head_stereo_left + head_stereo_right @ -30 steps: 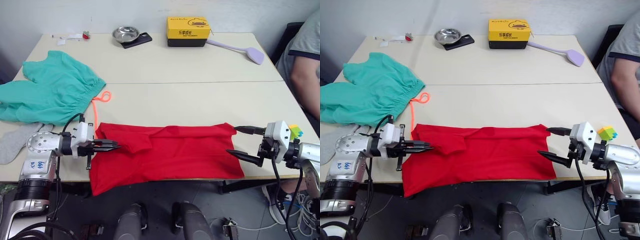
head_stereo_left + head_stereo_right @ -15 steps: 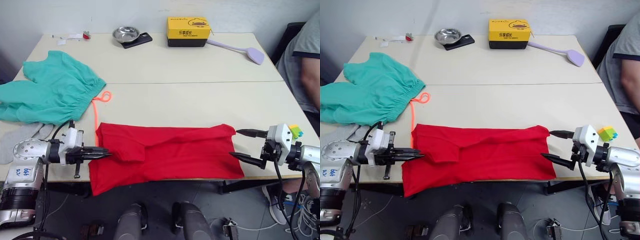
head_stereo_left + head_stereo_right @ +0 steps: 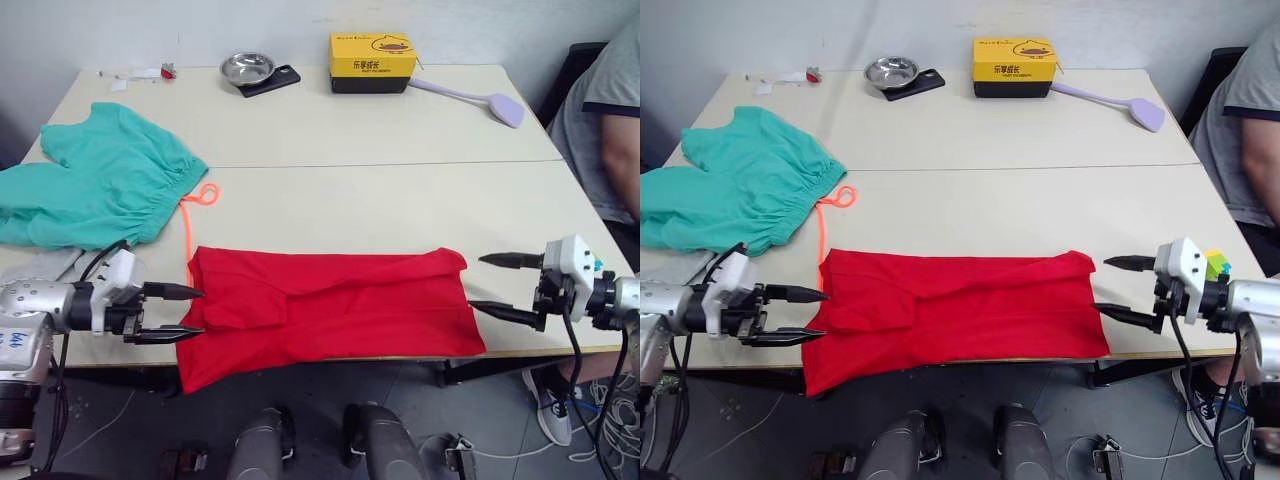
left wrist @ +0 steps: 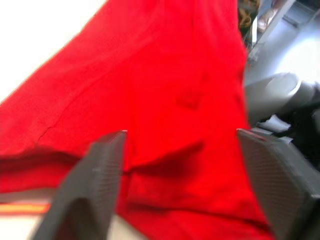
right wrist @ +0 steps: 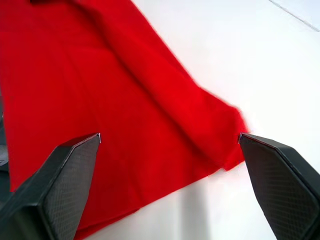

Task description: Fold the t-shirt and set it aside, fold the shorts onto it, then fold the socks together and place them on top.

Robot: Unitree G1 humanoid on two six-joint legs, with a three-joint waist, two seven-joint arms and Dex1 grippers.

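Note:
The red t-shirt (image 3: 330, 305) lies folded into a long band along the table's front edge, its left corner hanging over the edge. My left gripper (image 3: 190, 312) stands open just off the shirt's left end, holding nothing. The left wrist view shows the red cloth (image 4: 165, 100) beyond the spread fingers (image 4: 95, 175). My right gripper (image 3: 478, 282) is open at the shirt's right end, one finger on either side of the hem and nothing gripped. The teal shorts (image 3: 95, 190) with their orange drawstring (image 3: 195, 205) lie at the far left. A grey sock (image 3: 45, 264) peeks out behind my left arm.
At the table's back stand a yellow box (image 3: 373, 62), a metal bowl (image 3: 247, 68) on a black phone (image 3: 280, 79), and a lilac long-handled paddle (image 3: 490, 100). A seated person (image 3: 610, 110) is at the right side. Bare table (image 3: 380, 200) stretches behind the shirt.
My left gripper has drawn back leftward off the shirt's left end and opened. The right gripper has slid slightly right, staying open. The shirt's left flap now lies flatter, the rest as before.

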